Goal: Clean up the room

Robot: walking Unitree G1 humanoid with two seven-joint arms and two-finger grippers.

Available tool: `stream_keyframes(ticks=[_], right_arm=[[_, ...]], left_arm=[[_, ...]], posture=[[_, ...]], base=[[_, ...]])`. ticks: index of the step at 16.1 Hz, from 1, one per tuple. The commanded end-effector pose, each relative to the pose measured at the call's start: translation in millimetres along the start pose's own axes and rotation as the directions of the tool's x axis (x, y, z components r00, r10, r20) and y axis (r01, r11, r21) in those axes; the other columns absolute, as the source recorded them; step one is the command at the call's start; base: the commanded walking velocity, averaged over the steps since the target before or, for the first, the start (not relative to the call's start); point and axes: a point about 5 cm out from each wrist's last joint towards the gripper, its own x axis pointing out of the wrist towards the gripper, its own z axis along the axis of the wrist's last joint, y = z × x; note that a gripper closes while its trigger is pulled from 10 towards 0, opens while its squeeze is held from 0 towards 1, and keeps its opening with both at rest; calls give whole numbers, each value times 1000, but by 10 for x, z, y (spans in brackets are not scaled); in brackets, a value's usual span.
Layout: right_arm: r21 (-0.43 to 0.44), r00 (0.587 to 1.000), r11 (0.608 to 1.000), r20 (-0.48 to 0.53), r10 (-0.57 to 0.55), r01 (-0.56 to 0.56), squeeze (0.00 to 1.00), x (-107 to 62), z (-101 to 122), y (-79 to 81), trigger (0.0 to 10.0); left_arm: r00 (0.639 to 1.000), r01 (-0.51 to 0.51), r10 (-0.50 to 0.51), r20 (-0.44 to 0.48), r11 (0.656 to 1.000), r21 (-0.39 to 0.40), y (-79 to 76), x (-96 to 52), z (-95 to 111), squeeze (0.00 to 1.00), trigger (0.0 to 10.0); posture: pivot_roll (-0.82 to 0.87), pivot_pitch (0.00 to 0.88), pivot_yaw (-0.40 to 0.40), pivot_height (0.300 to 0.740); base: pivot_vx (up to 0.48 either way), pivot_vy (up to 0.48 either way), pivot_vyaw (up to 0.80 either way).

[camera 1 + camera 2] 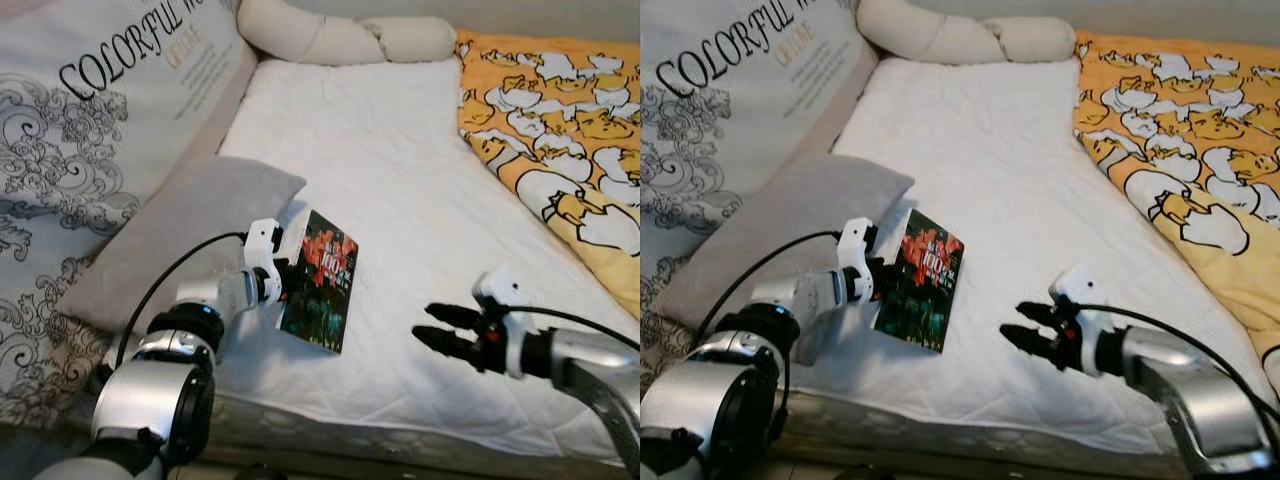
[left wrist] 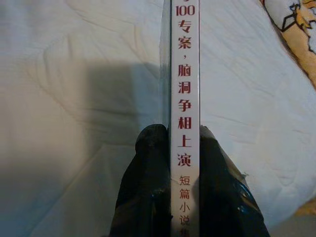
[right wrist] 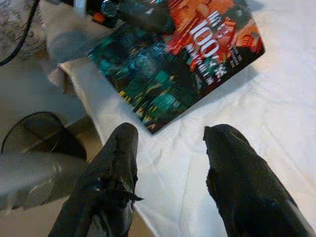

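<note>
A book (image 1: 320, 283) with a dark red-and-green cover is held tilted above the white mattress (image 1: 400, 180) near the bed's front edge. My left gripper (image 1: 290, 280) is shut on its spine edge; the left wrist view has the white spine (image 2: 183, 123) with red characters pinched between both black fingers (image 2: 148, 187). My right gripper (image 1: 440, 330) hovers open well above the mattress to the book's right, empty. Its wrist view looks past both fingers (image 3: 113, 173) at the book cover (image 3: 182, 54).
A grey pillow (image 1: 180, 235) lies beside the book on the left, in front of a large printed cushion (image 1: 90, 130). A cream bolster (image 1: 340, 38) lies along the bed's head. An orange duck-print quilt (image 1: 560, 130) covers the right side.
</note>
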Motion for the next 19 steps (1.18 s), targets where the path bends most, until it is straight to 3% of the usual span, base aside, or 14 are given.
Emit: stream_keyframes(ticks=[1, 4, 6, 8, 10, 11, 12, 13, 19], right_arm=[[-15, 1000, 1000, -1, 6, -6, 0, -50, 37, 12, 10000], [-21, 1000, 1000, -21, -2, 2, 0, -102, 63, 32, 10000], [-19, 1000, 1000, -29, -11, 10, 0, -135, 65, 49, 10000], [-17, 999, 1000, -31, -15, 14, 0, -166, 65, 75, 10000], [-8, 999, 1000, -34, -22, 22, 0, -205, 73, 88, 10000], [-7, 999, 1000, -39, -25, 25, 0, -219, 72, 93, 10000], [-6, 999, 1000, -41, -26, 26, 0, -233, 72, 97, 10000], [-4, 999, 1000, -47, -26, 26, 0, -264, 75, 114, 10000], [9, 997, 1000, -80, -7, 8, 0, -306, 46, 227, 10000]], left_arm=[[999, -24, 22, 35, 998, 52, -16, 9, 101, 0, 10000], [994, -95, 83, 73, 978, 187, 37, 0, 155, 0, 10000], [989, -117, 93, 117, 969, 215, 26, 3, 215, 0, 10000], [979, -51, 15, 204, 984, 173, -96, 24, 367, 0, 10000], [933, 156, -176, 313, 984, 88, -366, 56, 594, 0, 10000], [917, 203, -208, 341, 978, 50, -437, 65, 652, 0, 10000], [917, 206, -206, 340, 978, 38, -456, 76, 658, 0, 10000], [946, 150, -168, 277, 985, 87, -440, 111, 578, 0, 10000], [992, 16, -44, 122, 975, 220, -299, 158, 289, 0, 10000]], posture=[[-197, 0, 45, 740], [-230, 0, 35, 740], [-241, 0, 28, 740], [-256, 0, 24, 740], [-267, 0, 24, 740], [-274, 0, 25, 740], [-281, 0, 26, 740], [-291, 0, 26, 740], [-324, 47, 20, 740]], base=[[0, 0, 0], [0, 0, 0], [0, 0, 0], [0, 0, 0], [0, 0, 0], [0, 0, 0], [0, 0, 0], [0, 0, 0], [0, 0, 0]])
